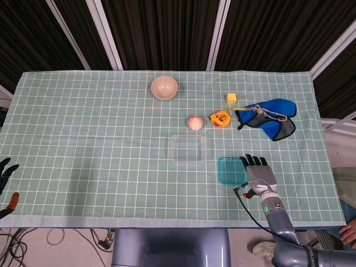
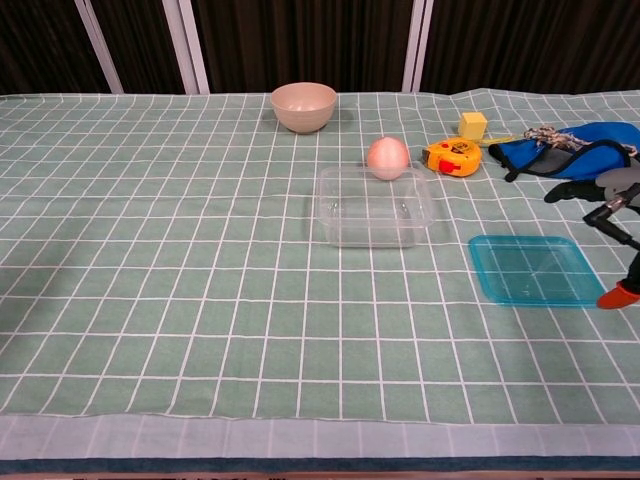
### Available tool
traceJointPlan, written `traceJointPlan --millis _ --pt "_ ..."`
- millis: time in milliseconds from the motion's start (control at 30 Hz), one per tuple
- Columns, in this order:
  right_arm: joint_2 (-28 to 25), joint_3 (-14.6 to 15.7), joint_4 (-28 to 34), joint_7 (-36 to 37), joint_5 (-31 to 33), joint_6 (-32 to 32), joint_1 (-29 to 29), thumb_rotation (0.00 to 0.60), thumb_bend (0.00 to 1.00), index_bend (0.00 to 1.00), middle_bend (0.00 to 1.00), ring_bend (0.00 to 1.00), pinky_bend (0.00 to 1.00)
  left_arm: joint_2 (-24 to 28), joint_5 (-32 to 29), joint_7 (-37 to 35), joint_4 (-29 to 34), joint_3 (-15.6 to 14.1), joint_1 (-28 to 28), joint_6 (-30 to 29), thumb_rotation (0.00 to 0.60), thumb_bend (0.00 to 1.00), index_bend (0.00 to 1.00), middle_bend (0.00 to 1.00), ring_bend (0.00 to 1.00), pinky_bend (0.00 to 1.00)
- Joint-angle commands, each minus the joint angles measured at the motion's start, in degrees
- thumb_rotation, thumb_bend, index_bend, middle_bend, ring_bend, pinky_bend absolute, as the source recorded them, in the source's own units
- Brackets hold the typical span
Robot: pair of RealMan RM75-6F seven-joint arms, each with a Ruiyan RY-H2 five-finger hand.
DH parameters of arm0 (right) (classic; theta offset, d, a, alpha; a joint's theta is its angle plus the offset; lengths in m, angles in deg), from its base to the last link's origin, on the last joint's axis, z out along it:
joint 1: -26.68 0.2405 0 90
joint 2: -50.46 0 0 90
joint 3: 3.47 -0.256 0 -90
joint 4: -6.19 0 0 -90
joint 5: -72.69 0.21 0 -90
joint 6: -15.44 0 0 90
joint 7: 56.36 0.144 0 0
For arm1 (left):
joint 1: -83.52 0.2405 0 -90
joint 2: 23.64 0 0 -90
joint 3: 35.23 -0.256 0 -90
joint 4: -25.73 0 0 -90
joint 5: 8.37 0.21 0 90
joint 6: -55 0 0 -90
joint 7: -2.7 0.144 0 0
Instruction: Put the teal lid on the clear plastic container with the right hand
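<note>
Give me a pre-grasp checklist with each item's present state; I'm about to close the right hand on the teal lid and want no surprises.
1. Right hand holds nothing, fingers apart: ok.
2. Right hand over the teal lid: partly; in the head view it covers the lid's right edge. Contact: none yet.
3. Teal lid lies flat on the table, nothing on it: ok.
4. Clear plastic container upright, open and empty: ok.
5. Path from lid to container free: ok; the pink ball and the tape measure lie beyond the container.
6. Left hand out of the way at the table's left edge: ok.
</note>
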Motion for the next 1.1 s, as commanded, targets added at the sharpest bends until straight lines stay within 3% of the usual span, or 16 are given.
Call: traceJointPlan --millis 33,500,1100 --pt "2.96 -0.08 -3.27 0.19 0.84 0.05 1.19 0.6 0.1 0.04 0.02 0.0 0.0 0.05 -0.07 -0.03 0.06 0.02 0.04 -0.05 0.6 0.46 0.11 0.0 0.0 0.0" --pt "8.4 0.58 -12.96 -0.66 2.75 -3.33 4.63 0.6 0.1 0.04 0.03 0.0 0.0 0.37 -0.94 -0.08 0.36 0.03 -0.04 0.66 0.6 0.46 0.11 0.0 0.0 0.0" --pt "10.78 0.96 -17.53 1.02 2.66 -4.96 5.83 0.6 0.1 0.04 0.12 0.0 0.0 0.45 -1.57 -0.08 0.54 0.11 0.0 0.93 0.6 0.46 0.11 0.0 0.0 0.0"
